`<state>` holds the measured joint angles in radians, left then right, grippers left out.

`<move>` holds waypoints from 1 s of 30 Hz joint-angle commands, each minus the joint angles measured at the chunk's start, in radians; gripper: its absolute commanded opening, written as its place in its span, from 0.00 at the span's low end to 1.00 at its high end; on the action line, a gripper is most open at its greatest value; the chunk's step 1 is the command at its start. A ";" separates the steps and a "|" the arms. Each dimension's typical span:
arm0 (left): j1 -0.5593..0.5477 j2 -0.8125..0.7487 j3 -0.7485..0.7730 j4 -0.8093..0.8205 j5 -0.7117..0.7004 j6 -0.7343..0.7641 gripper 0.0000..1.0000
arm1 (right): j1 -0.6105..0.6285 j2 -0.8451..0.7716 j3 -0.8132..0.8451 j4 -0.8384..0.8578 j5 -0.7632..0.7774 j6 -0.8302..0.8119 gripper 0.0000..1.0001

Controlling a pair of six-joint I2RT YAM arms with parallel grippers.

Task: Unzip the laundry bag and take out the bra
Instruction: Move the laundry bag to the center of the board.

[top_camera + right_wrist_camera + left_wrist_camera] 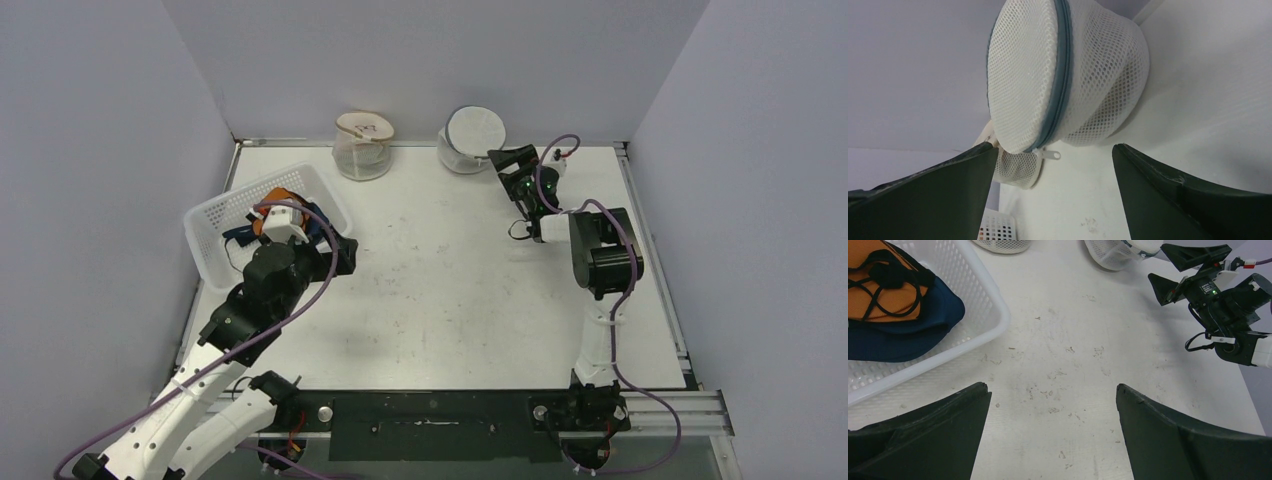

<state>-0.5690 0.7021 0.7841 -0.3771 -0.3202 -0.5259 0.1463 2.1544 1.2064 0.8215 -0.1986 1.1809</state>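
Observation:
A round white mesh laundry bag [472, 137] with a grey zipper stands at the back of the table, zipped shut. In the right wrist view the laundry bag [1068, 75] fills the upper middle, its white zipper pull [1050, 154] hanging at the lower edge. My right gripper [515, 168] is open and empty just right of the bag; the right gripper [1054, 150] has the pull just ahead of its fingertips without touching it. My left gripper [1053, 390] is open and empty over bare table beside the basket. No bra shows outside the basket; the bag's contents are hidden.
A white plastic basket [215, 225] at the left holds orange and navy garments [895, 310]. A second mesh bag [363, 145], closed with a beige top, stands at the back centre. Walls close in on three sides.

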 commanded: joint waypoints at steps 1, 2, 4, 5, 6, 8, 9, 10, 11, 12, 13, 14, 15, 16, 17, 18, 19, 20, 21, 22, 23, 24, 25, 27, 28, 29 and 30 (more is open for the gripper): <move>0.000 -0.009 0.006 0.053 -0.001 0.020 0.96 | 0.006 0.065 0.128 0.052 -0.010 0.032 0.86; 0.000 -0.009 0.006 0.051 -0.010 0.020 0.96 | 0.005 0.085 0.157 0.053 -0.012 0.036 0.84; 0.000 -0.009 0.004 0.050 -0.020 0.020 0.96 | 0.004 0.119 0.194 0.050 -0.016 0.038 0.79; 0.000 -0.008 0.003 0.051 -0.021 0.021 0.96 | 0.006 0.132 0.211 0.049 -0.016 0.035 0.77; 0.000 -0.006 0.001 0.053 -0.018 0.020 0.96 | 0.006 0.144 0.227 0.043 -0.017 0.033 0.75; 0.001 0.001 0.000 0.056 -0.014 0.020 0.96 | 0.008 0.168 0.262 0.031 -0.024 0.033 0.70; 0.001 0.007 0.001 0.056 -0.011 0.021 0.96 | 0.007 0.177 0.278 0.025 -0.028 0.034 0.68; 0.003 0.010 0.000 0.055 -0.009 0.019 0.96 | 0.008 0.187 0.293 0.015 -0.032 0.034 0.64; 0.005 0.018 0.004 0.054 -0.007 0.018 0.96 | 0.009 0.195 0.307 0.005 -0.036 0.034 0.60; 0.008 0.024 0.005 0.052 -0.002 0.017 0.96 | 0.010 0.200 0.318 -0.005 -0.042 0.034 0.56; 0.011 0.028 0.008 0.051 0.001 0.016 0.96 | 0.011 0.205 0.324 -0.011 -0.044 0.033 0.51; 0.015 0.031 0.009 0.049 0.003 0.015 0.96 | 0.012 0.204 0.327 -0.012 -0.047 0.033 0.46; 0.018 0.034 0.010 0.048 0.007 0.014 0.96 | 0.012 0.202 0.327 -0.012 -0.052 0.032 0.39; 0.022 0.034 0.010 0.048 0.010 0.011 0.96 | 0.013 0.197 0.325 -0.011 -0.056 0.031 0.35; 0.024 0.034 0.010 0.048 0.011 0.009 0.96 | 0.014 0.191 0.320 -0.010 -0.060 0.031 0.29; 0.026 0.032 0.010 0.047 0.011 0.007 0.96 | 0.013 0.180 0.311 -0.005 -0.064 0.031 0.23; 0.027 0.029 0.010 0.048 0.009 0.005 0.96 | 0.013 0.166 0.299 0.001 -0.068 0.031 0.16; 0.027 0.025 0.008 0.048 0.006 0.004 0.96 | 0.013 0.149 0.284 0.007 -0.071 0.036 0.12; 0.027 0.020 0.006 0.050 0.003 0.003 0.97 | 0.013 0.130 0.266 0.011 -0.072 0.039 0.09; 0.027 0.013 0.003 0.052 -0.002 0.003 0.97 | 0.013 0.108 0.241 0.016 -0.075 0.042 0.07; 0.027 0.007 0.000 0.054 -0.005 0.002 0.97 | 0.013 0.082 0.218 0.022 -0.080 0.049 0.05; 0.027 0.001 -0.002 0.056 -0.007 0.003 0.97 | 0.013 0.057 0.192 0.029 -0.083 0.057 0.05; 0.027 -0.005 -0.004 0.058 -0.009 0.001 0.97 | 0.014 0.028 0.163 0.035 -0.086 0.062 0.05; 0.027 -0.019 -0.005 0.059 -0.009 -0.004 0.97 | 0.020 -0.048 0.082 0.041 -0.078 0.058 0.05; 0.027 -0.026 -0.005 0.059 -0.007 -0.006 0.97 | 0.024 -0.098 0.029 0.055 -0.072 0.050 0.05; 0.029 -0.032 -0.004 0.059 -0.003 -0.009 0.97 | 0.028 -0.146 -0.021 0.056 -0.069 0.046 0.05; 0.029 -0.041 -0.005 0.060 0.002 -0.010 0.97 | 0.035 -0.195 -0.072 0.056 -0.066 0.045 0.05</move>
<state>-0.5476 0.6945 0.7776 -0.3748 -0.3244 -0.5213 0.1574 2.1826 1.2625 0.7868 -0.2665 1.2392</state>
